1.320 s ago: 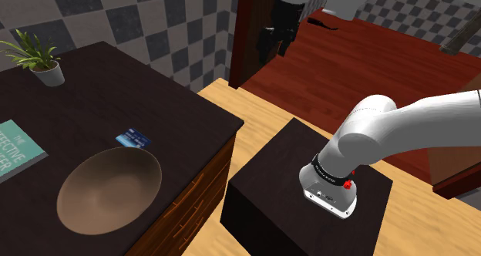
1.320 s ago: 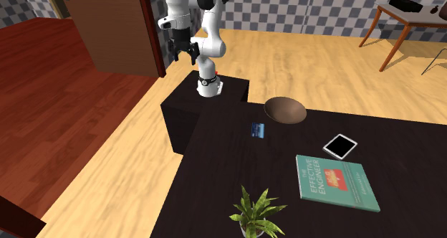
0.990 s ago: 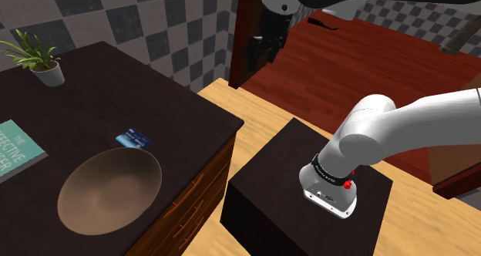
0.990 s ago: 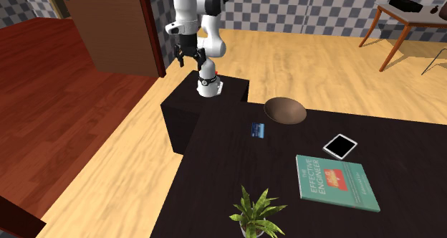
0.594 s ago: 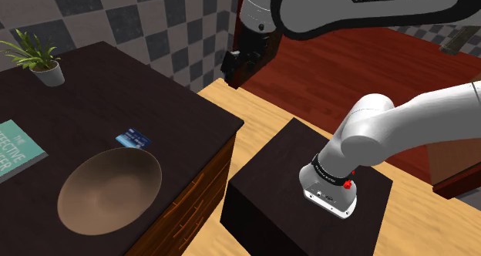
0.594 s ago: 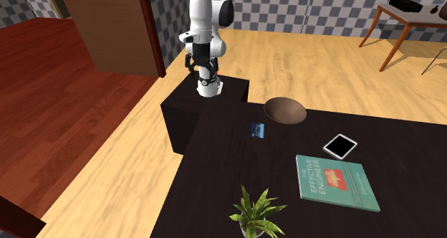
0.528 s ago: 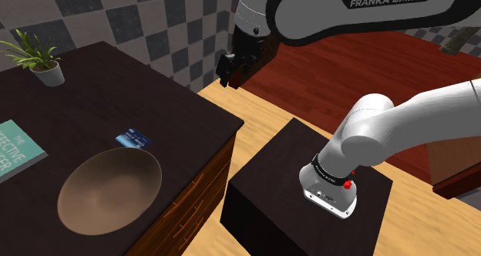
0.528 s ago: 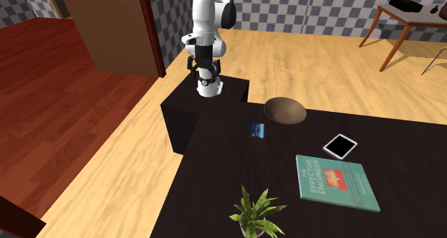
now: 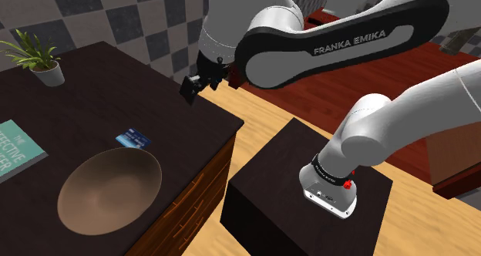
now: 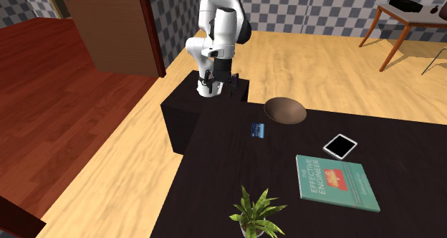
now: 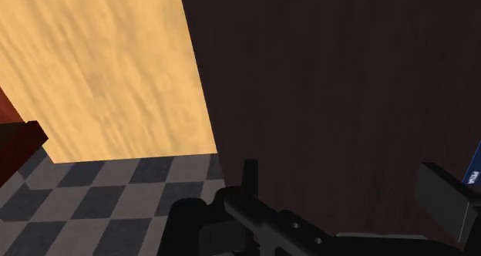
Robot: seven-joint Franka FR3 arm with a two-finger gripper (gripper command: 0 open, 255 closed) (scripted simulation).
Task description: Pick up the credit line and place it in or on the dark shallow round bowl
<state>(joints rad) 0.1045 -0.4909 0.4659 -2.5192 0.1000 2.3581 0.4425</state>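
Note:
The credit card [image 9: 133, 139] is a small blue card lying flat on the dark table [image 9: 92, 100], just beyond the rim of the brown shallow round bowl [image 9: 109, 190]. The second exterior view has the card [image 10: 258, 130] beside the bowl [image 10: 286, 110] near the table's corner. My gripper [image 9: 194, 86] hangs open and holds nothing above the table's corner edge, up and to the right of the card in the shoulder view. In the wrist view the fingers stand apart around the gripper [image 11: 344, 181] over the dark tabletop, and a sliver of the card [image 11: 472, 173] shows past one finger.
A potted plant [image 9: 40, 62] stands at the table's far side and a teal book [image 9: 15, 146] lies at the shoulder view's left. A white tablet [image 10: 339, 145] lies near the book [image 10: 335, 182]. The dark stand [image 9: 308, 193] sits beside the table, with wooden floor between.
The arm has swung down from in front of the door toward the table, carrying the open gripper left in the shoulder view to the table's corner. Card and bowl have not moved.

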